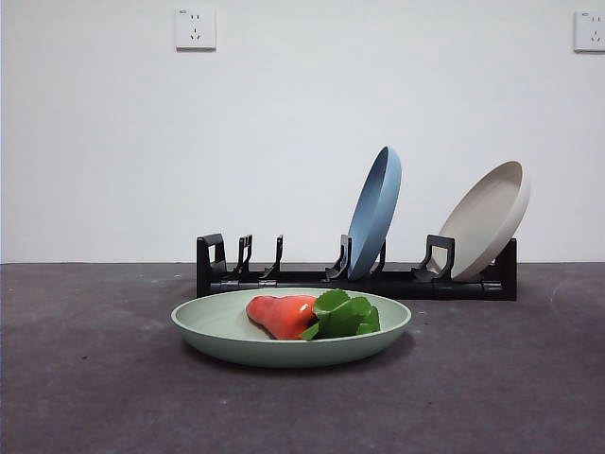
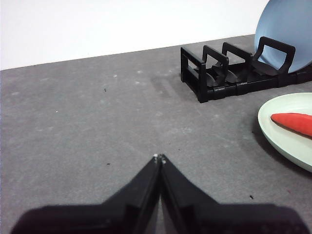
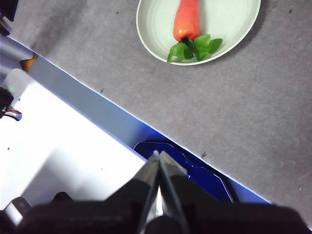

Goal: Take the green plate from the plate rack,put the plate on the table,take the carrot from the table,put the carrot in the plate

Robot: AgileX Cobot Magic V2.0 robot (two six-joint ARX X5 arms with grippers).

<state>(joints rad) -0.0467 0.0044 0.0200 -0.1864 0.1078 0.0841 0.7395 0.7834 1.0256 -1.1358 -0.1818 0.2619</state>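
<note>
The green plate [image 1: 227,326] lies flat on the table [image 1: 85,378] in front of the plate rack [image 1: 312,278]. The carrot [image 1: 282,315] lies in the plate, its green leaves to the right. The left wrist view shows the plate [image 2: 282,131], the carrot [image 2: 295,122] and the rack [image 2: 219,75]. The right wrist view shows the plate [image 3: 156,24] with the carrot [image 3: 186,19] from above. My left gripper [image 2: 159,158] is shut and empty over bare table, away from the plate. My right gripper [image 3: 159,155] is shut and empty over the table's edge. Neither arm shows in the front view.
A blue plate [image 1: 375,210] and a beige plate [image 1: 487,218] stand upright in the rack. The blue plate also shows in the left wrist view [image 2: 287,29]. The table's front edge [image 3: 97,109] and a white surface [image 3: 63,146] lie below the right gripper.
</note>
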